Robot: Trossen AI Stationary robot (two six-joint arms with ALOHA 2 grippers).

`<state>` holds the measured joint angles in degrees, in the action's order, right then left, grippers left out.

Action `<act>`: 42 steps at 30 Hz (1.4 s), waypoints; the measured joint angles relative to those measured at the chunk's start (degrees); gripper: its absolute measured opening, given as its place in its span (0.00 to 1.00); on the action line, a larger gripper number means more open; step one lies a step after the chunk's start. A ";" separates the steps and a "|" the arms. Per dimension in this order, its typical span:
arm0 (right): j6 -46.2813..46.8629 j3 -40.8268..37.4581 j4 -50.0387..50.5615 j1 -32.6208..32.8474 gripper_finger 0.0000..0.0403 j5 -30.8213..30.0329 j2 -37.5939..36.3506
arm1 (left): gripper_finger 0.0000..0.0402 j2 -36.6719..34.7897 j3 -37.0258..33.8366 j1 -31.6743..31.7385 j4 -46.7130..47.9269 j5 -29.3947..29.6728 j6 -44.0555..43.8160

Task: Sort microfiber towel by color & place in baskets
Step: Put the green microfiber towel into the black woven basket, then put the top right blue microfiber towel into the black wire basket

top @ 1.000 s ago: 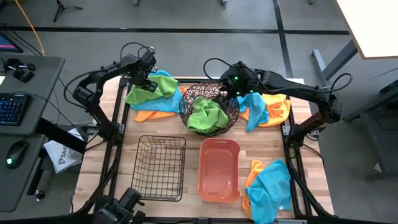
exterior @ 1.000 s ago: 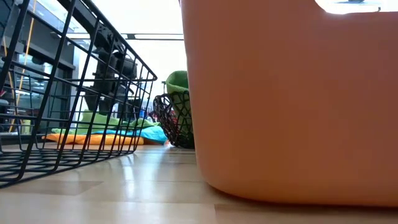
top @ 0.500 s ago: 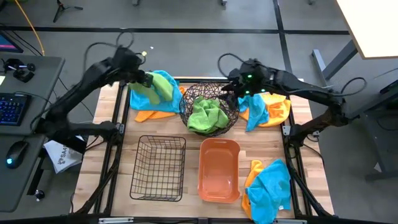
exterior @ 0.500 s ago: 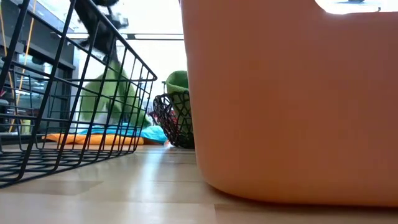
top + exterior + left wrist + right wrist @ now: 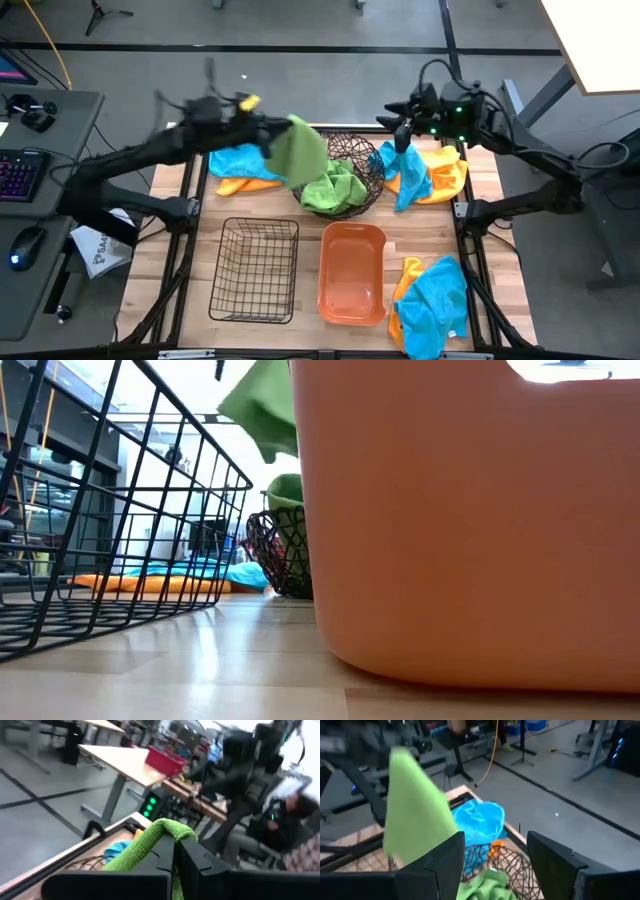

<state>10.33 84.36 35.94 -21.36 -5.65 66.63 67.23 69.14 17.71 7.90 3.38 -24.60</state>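
Nearest me, the rectangular black wire-grid basket (image 5: 256, 268) and the salmon-orange plastic tub (image 5: 351, 272) sit side by side, with a blue-and-orange cloth heap (image 5: 432, 303) at the near right corner. Behind them, my left gripper (image 5: 268, 130) is clamped on a bright green microfiber towel (image 5: 300, 152), hanging over the left rim of the round dark-brown woven-wire bowl (image 5: 361, 158), which holds green cloths (image 5: 336, 188). Farther right, my right gripper (image 5: 402, 117) hovers with fingers apart, empty, above blue and orange towels (image 5: 425, 175).

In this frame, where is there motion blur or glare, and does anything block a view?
High view: the left arm and its claw are smeared by motion, as is the hanging green cloth. Left wrist view: the background is blurred, while the cloth pinched between the fingers stays fairly sharp. Low view: the orange tub fills the right side, and a washed-out bright background glares behind the wire basket.
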 joint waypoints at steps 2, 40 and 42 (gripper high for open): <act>0.10 0.00 -0.04 -0.14 0.52 0.03 -0.68 | 0.00 4.57 -0.01 -0.57 -3.00 -0.12 0.68; 4.25 -26.15 22.02 -23.07 0.52 3.89 5.23 | 0.58 8.58 17.79 3.07 30.01 3.83 11.95; 4.34 -29.46 19.66 -26.21 0.52 4.95 5.64 | 0.58 6.11 17.77 2.25 32.50 6.75 9.92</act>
<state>14.67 54.90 55.60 -47.57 -0.70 72.27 73.34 86.91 19.96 40.40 10.12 -14.68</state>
